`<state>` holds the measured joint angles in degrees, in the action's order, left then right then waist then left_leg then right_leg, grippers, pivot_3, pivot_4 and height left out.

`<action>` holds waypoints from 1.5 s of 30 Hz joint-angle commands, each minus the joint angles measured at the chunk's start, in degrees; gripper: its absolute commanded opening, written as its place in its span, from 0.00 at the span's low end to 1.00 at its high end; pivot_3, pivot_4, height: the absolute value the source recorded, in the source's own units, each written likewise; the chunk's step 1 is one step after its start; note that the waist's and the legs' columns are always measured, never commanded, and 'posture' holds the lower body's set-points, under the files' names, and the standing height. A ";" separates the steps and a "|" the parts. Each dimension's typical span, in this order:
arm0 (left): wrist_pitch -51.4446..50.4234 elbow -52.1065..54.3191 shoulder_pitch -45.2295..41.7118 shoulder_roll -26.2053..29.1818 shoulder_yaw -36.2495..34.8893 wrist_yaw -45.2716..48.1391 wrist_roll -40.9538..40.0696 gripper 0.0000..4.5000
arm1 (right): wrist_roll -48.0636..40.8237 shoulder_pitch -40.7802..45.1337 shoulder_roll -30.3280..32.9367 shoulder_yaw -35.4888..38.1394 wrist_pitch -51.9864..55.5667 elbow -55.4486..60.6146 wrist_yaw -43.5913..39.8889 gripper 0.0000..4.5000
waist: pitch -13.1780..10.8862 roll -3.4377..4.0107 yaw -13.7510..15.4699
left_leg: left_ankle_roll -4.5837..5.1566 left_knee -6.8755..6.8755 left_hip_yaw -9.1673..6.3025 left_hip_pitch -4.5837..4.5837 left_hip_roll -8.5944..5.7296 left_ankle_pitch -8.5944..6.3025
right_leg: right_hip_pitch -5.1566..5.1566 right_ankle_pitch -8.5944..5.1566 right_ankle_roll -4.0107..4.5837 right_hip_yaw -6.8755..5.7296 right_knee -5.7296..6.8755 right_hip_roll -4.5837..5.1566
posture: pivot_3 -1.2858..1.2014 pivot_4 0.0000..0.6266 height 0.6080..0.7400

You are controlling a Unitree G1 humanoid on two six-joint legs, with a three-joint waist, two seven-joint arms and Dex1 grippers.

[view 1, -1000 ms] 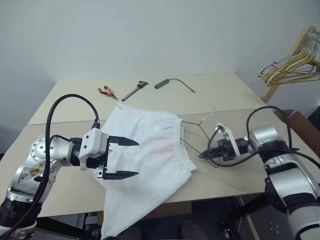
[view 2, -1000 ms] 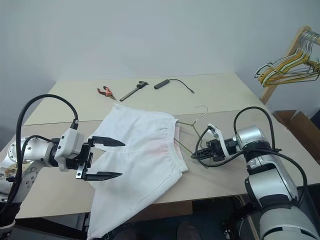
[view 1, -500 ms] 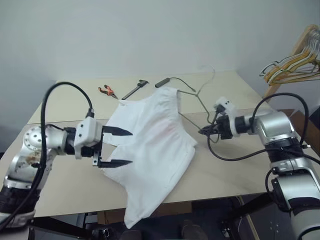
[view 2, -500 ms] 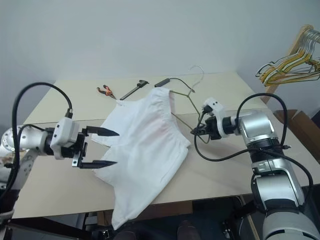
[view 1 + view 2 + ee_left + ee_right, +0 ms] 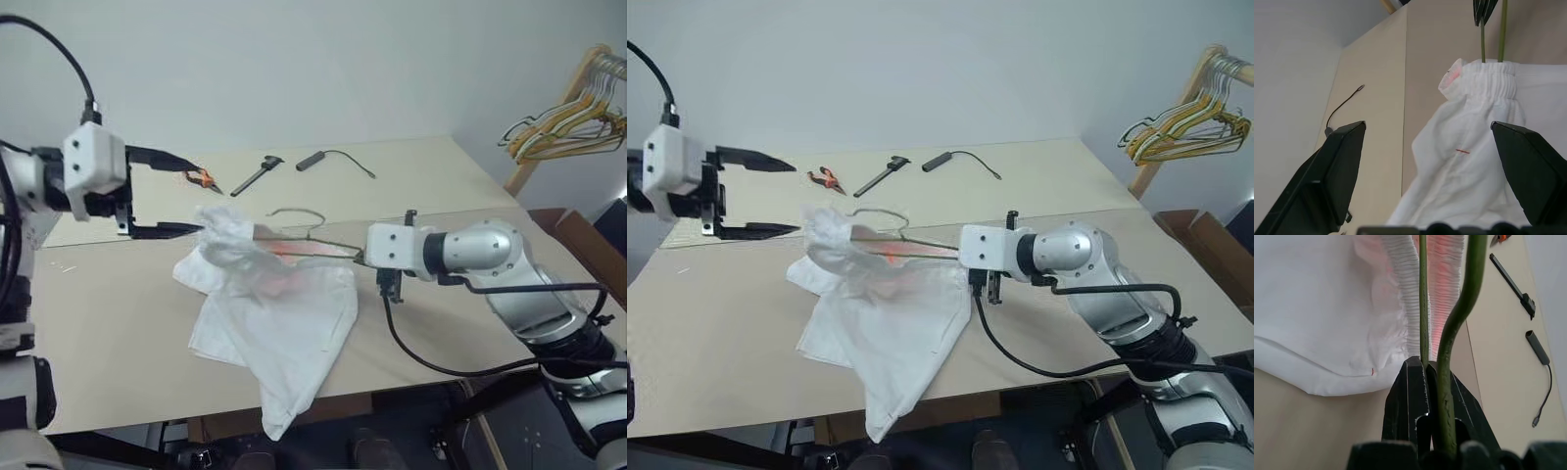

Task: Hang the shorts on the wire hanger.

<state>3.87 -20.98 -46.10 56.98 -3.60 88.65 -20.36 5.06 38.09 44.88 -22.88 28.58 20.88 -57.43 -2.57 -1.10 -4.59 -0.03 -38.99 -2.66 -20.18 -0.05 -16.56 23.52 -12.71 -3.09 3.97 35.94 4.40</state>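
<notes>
Half done, I judge: right fingers (image 5: 1422, 374) clamp the hanger (image 5: 1422, 293), threaded into the shorts (image 5: 279, 313); left fingers (image 5: 176, 193) gape empty; straightening remains.

The left gripper (image 5: 165, 192), a white block with 2 long black fingers, is raised high at the far left on a bent arm, its jaws spread wide with nothing between them and pointing toward the centre. The right arm, silver and white with a black cable looping beneath it, reaches in from the right with its wrist roughly level. The right gripper (image 5: 1426, 374) has its jaws clamped together.
</notes>
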 commanded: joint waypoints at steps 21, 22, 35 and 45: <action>8.82 -3.46 -1.68 -4.00 17.24 2.93 8.89 0.49 | 1.70 3.73 -1.03 0.64 4.97 0.91 -3.75 0.00 | 0.00 0.00 -2.44 | 0.00 -0.05 -0.10 -0.05 -0.01 0.00 | 0.03 0.00 0.00 0.00 0.04 0.02 | 0.48 0.00 1.00; 8.70 -3.11 -1.40 -4.18 16.96 2.70 9.05 0.42 | 1.59 3.97 -1.10 0.68 5.49 0.84 -3.84 0.00 | 0.00 0.00 -2.53 | 0.00 -0.05 -0.10 -0.05 -0.01 0.00 | 0.03 0.00 0.00 0.00 0.05 0.02 | 0.48 0.00 1.00; 5.93 -0.91 1.53 -6.56 13.92 -3.00 11.04 0.00 | -1.20 6.10 -0.16 1.17 5.82 0.88 -8.26 0.00 | 0.00 0.00 -2.56 | 0.01 -0.06 -0.12 -0.05 -0.01 0.00 | 0.05 0.00 -0.01 0.01 0.09 0.03 | 0.48 0.00 1.00; -0.23 -1.92 1.34 -7.81 9.40 -5.80 8.61 0.00 | -4.49 0.65 2.86 10.42 8.92 -0.40 -4.73 0.56 | 0.01 -0.01 -2.46 | 0.00 -0.07 -0.12 -0.05 -0.02 0.00 | 0.05 0.01 0.00 0.00 0.10 0.05 | 0.48 0.00 1.00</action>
<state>4.79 -23.36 -44.19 49.05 8.35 83.73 -9.72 1.50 38.37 46.99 -16.45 36.03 19.66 -63.46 -2.56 -1.12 -7.06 -0.03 -39.06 -2.78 -20.23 -0.07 -16.56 23.57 -12.71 -3.10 3.97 36.03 4.44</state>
